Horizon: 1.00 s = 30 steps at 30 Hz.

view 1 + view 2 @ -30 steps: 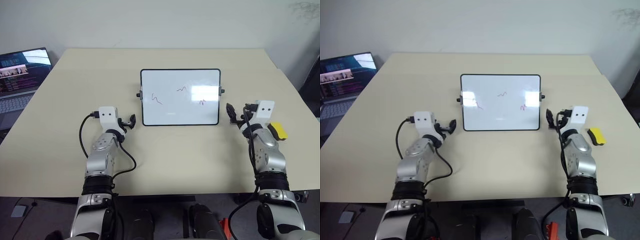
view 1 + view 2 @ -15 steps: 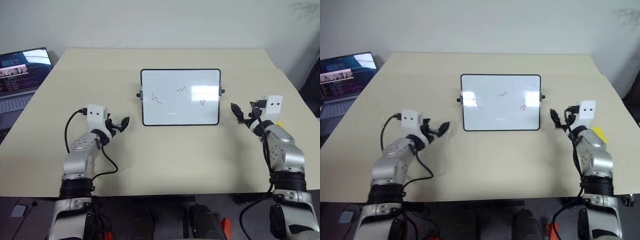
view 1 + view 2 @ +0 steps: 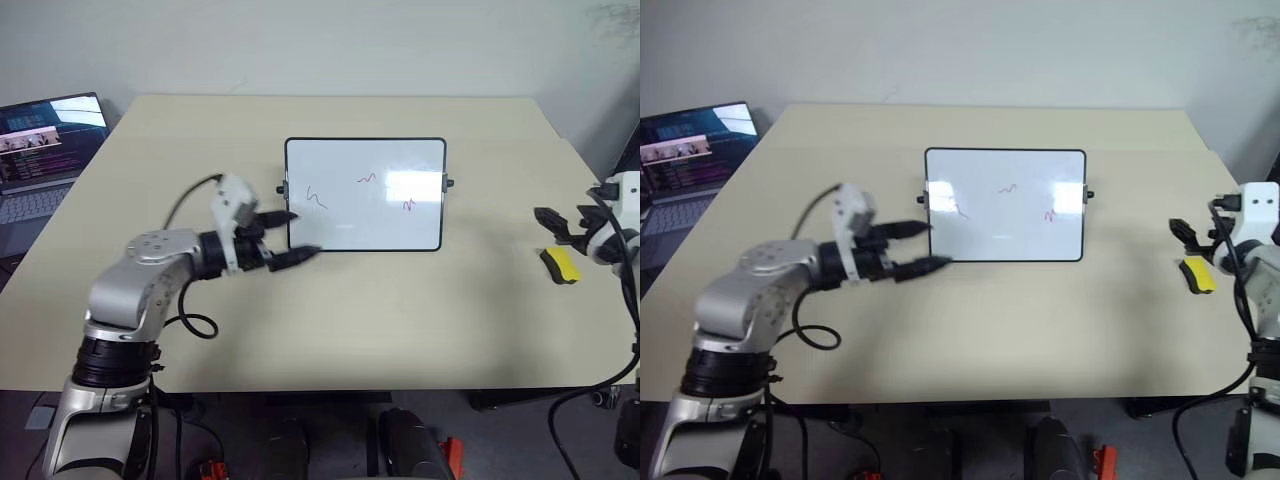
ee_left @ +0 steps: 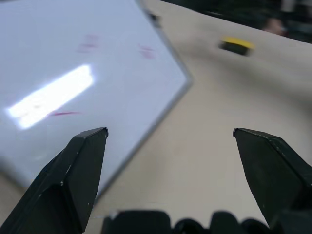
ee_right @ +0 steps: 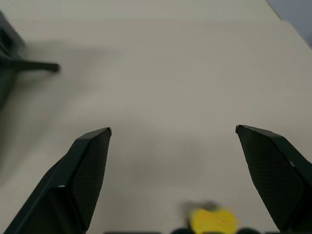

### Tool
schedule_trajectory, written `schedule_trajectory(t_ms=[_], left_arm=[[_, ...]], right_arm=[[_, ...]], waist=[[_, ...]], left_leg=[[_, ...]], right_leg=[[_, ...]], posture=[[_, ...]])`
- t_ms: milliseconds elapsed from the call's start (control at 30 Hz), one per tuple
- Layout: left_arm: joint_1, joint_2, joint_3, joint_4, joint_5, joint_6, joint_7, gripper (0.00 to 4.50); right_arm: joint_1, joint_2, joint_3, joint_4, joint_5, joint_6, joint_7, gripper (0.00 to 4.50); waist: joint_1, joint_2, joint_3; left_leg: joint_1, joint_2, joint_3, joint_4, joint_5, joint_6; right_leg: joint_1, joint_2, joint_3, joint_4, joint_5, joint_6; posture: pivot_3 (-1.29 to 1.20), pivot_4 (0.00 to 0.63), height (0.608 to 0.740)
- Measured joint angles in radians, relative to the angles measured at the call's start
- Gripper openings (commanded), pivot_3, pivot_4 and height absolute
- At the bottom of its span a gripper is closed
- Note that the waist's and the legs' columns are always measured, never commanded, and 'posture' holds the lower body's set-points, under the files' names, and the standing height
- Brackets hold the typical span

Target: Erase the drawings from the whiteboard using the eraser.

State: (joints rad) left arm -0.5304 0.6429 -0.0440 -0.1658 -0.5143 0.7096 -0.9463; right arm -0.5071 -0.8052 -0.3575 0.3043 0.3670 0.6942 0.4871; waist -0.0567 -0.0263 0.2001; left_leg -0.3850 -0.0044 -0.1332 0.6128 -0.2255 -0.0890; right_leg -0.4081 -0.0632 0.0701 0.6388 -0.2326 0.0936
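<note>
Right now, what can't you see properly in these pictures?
- Whiteboard: a glare patch washes out part of it in the eye views.
- Drawings: too small to tell their shapes.
- Eraser: cut off by the right wrist view's edge.
- Laptop: cut off by the eye view's edge; screen text too small.

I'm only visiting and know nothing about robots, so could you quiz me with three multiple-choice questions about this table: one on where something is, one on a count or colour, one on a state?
1. Where does the yellow eraser lie?
A. on the whiteboard
B. on the table, beside the right pincer
C. on the laptop

2. How many drawings are on the whiteboard?
A. one
B. three
C. five

3. How are the left pincer fingers?
A. apart, holding nothing
B. shut on the eraser
C. shut on a marker

Answers: B, the eraser sits on the table by the right pincer; B, three reddish scribbles; A, the wrist view shows a wide gap.
</note>
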Motion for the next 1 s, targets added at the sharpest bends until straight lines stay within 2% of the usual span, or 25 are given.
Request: schedule_trajectory(t_ms=[300, 700, 800, 1000], left_arm=[[-0.015, -0.011, -0.032, 0.007, -0.008, 0.031, -0.023, 4.48], [-0.009, -0.010, -0.035, 0.000, -0.016, 0.047, -0.039, 4.48], [-0.006, -0.007, -0.035, -0.003, -0.015, 0.047, -0.038, 4.50], [-0.001, 0.001, -0.035, -0.002, -0.011, 0.045, -0.037, 4.50]], right_arm=[[0.056, -0.024, 0.029, 0.078, -0.012, 0.032, 0.110, 4.47], [0.035, -0.017, 0.044, 0.159, -0.047, -0.009, 0.118, 4.47], [0.022, -0.012, 0.046, 0.187, -0.057, -0.023, 0.119, 3.86], [0.015, 0.004, 0.056, 0.249, -0.072, -0.054, 0.121, 1.74]], waist=[[-0.019, 0.000, 0.000], [-0.020, 0.000, 0.000], [-0.019, 0.000, 0.000], [-0.020, 0.000, 0.000]], left_leg=[[0.000, 0.000, 0.001, 0.000, 0.000, 0.000], [0.000, 0.000, 0.001, 0.000, 0.000, 0.000], [0.000, 0.000, 0.001, 0.000, 0.000, 0.000], [0.000, 0.000, 0.001, 0.000, 0.000, 0.000]], right_leg=[[0.000, 0.000, 0.001, 0.000, 0.000, 0.000], [0.000, 0.000, 0.001, 0.000, 0.000, 0.000], [0.000, 0.000, 0.001, 0.000, 0.000, 0.000], [0.000, 0.000, 0.001, 0.000, 0.000, 0.000]], posture=[[0.00, 0.150, 0.740], [0.00, 0.150, 0.740], [0.00, 0.150, 0.740], [0.00, 0.150, 0.740]])
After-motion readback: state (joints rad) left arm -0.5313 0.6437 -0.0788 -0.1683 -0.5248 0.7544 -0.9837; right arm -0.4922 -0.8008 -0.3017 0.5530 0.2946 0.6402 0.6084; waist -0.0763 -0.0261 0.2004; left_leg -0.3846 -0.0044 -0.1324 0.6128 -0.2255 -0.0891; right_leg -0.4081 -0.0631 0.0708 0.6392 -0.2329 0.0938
